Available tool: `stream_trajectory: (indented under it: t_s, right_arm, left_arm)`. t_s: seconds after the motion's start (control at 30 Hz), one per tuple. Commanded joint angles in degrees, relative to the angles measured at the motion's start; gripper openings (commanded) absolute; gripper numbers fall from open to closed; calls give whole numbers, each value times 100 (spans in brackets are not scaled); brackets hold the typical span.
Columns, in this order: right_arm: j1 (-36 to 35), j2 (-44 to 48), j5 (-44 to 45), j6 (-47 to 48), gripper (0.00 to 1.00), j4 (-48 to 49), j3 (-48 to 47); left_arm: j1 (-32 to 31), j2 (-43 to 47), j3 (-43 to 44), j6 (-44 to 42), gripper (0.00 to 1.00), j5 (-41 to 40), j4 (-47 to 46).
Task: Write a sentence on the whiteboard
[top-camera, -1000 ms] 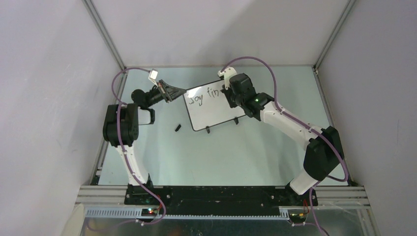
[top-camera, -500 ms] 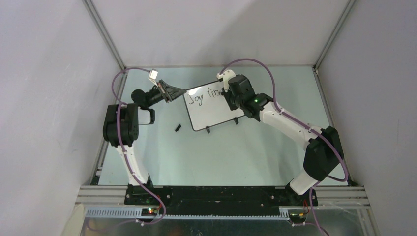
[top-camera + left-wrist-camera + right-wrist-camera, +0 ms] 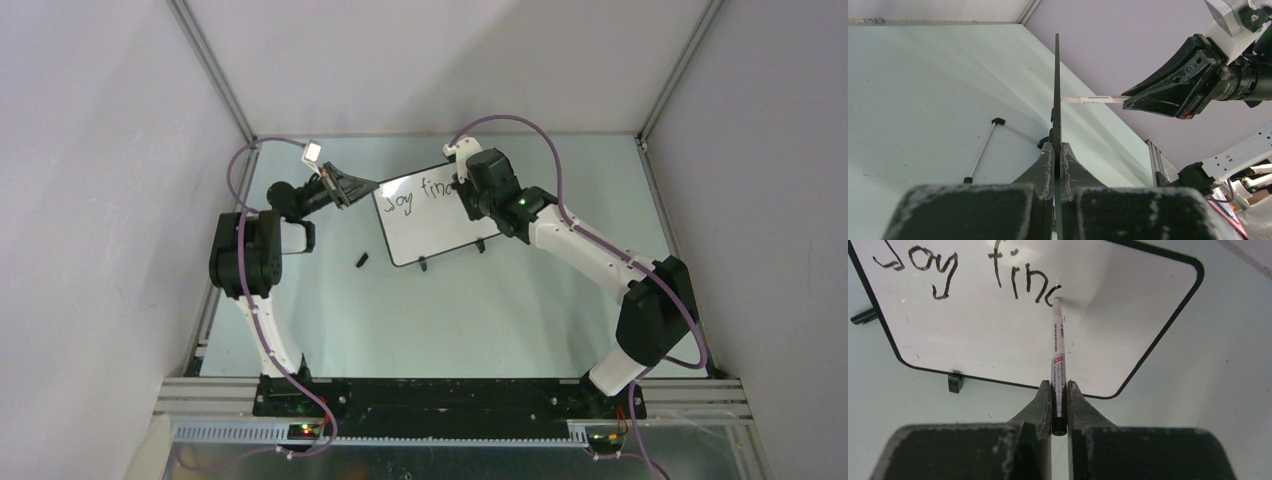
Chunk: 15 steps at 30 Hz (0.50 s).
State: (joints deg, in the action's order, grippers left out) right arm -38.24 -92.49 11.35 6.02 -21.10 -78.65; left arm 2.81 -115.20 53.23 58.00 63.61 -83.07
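Note:
The whiteboard (image 3: 432, 222) stands on the table on its small black feet; it also fills the right wrist view (image 3: 998, 340). In the left wrist view it shows edge-on as a thin black line (image 3: 1056, 90). My left gripper (image 3: 352, 188) (image 3: 1057, 150) is shut on its left edge. The sentence (image 3: 418, 197) reads "Joy fin" with a started letter (image 3: 968, 272). My right gripper (image 3: 466, 192) (image 3: 1059, 386) is shut on a white marker pen (image 3: 1058, 355), whose tip touches the board at the end of the writing. The pen also shows in the left wrist view (image 3: 1095, 99).
A small black pen cap (image 3: 361, 260) lies on the table left of the board's front corner. Grey walls and metal frame posts (image 3: 215, 75) enclose the table. A board foot (image 3: 954, 382) stands at the board's lower edge.
The right gripper with the pen has shifted slightly right along the board and the writing has grown by a stroke after "fin". The left arm has not moved.

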Motion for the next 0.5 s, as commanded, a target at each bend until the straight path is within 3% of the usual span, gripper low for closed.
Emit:
stream_trajectory:
  t_s: [0.0, 0.47]
  right_arm:
    - [71, -158, 75, -32, 0, 305, -443]
    - [98, -408, 63, 35, 0, 172, -925]
  left_arm:
    - [-20, 129, 32, -70, 0, 129, -438]
    - [-23, 116, 63, -53, 0, 137, -438]
